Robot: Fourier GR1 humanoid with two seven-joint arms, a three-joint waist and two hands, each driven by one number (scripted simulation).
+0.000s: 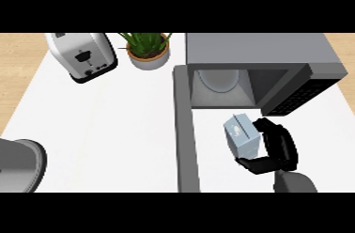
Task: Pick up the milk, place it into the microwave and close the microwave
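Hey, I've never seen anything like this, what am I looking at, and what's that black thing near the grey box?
This single picture looks steeply down from a humanoid robot's head onto a white kitchen counter. The black thing is the robot's right hand, its fingers curled round a small pale blue-white milk carton. Just beyond stands a grey microwave, its door swung wide open. Farther left are a silver toaster and a green potted plant. A rounded grey shape at the left edge can't be identified. The left hand isn't visible.
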